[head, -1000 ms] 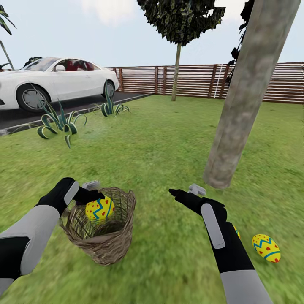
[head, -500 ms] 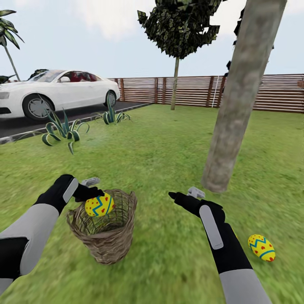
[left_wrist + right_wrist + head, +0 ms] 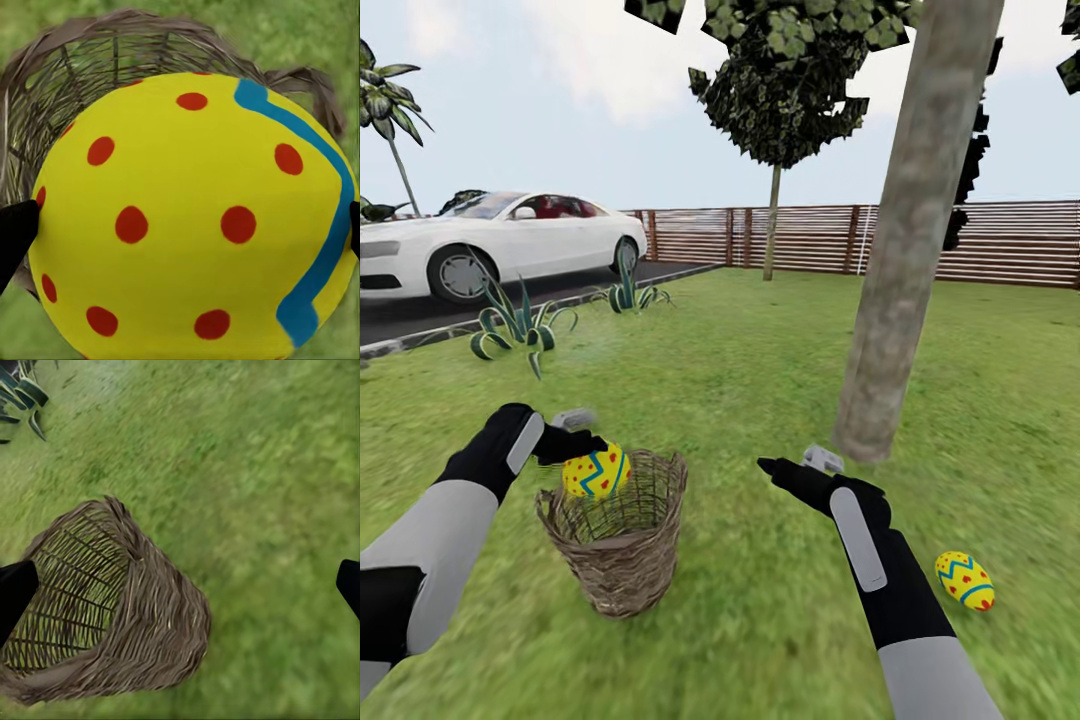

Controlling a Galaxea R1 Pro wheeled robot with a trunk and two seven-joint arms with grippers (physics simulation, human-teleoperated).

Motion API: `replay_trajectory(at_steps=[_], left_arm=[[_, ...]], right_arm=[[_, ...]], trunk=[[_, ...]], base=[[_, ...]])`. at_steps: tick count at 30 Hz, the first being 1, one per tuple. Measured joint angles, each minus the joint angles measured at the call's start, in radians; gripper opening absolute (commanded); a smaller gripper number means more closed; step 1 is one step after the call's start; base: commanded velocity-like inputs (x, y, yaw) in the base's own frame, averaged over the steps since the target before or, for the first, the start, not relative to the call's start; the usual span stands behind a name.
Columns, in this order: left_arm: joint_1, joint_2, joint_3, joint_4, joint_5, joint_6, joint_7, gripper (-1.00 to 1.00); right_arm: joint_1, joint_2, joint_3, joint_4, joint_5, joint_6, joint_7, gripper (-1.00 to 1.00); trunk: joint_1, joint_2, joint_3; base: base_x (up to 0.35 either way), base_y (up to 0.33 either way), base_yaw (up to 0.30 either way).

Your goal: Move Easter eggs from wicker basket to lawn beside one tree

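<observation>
Right now the left tool (image 3: 582,452) grips an Easter egg (image 3: 595,472) just above the wicker basket (image 3: 620,540); the right tool (image 3: 792,466) hangs released. Only the fingertips pinch that round shell, so it could slip back in. Another egg (image 3: 964,580) lies on the lawn (image 3: 740,380) near the tree (image 3: 905,270).

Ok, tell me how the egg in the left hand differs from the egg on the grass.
The egg in the left hand is held in the air over the wicker basket; the egg on the grass lies on its side on the lawn right of the tree, untouched. Both are yellow with red dots and blue zigzags.
</observation>
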Motion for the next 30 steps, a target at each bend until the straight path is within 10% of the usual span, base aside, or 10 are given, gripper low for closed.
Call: replay_trajectory(at_steps=[15, 30], left_arm=[[0.192, 0.000, 0.001, -0.457, 0.002, 0.065, 0.001, -1.00], [0.239, -0.007, 0.000, -0.584, 0.001, 0.064, 0.010, -1.00]], right_arm=[[0.000, 0.000, 0.046, -0.006, -0.001, -0.001, 0.011, 1.00], [0.000, 0.000, 0.051, -0.008, -0.006, -0.001, 0.012, 1.00]], trunk=[[-0.007, 0.004, 0.058], [-0.019, 0.024, 0.090]], base=[[0.000, 0.000, 0.000], [0.000, -0.005, -0.166]])
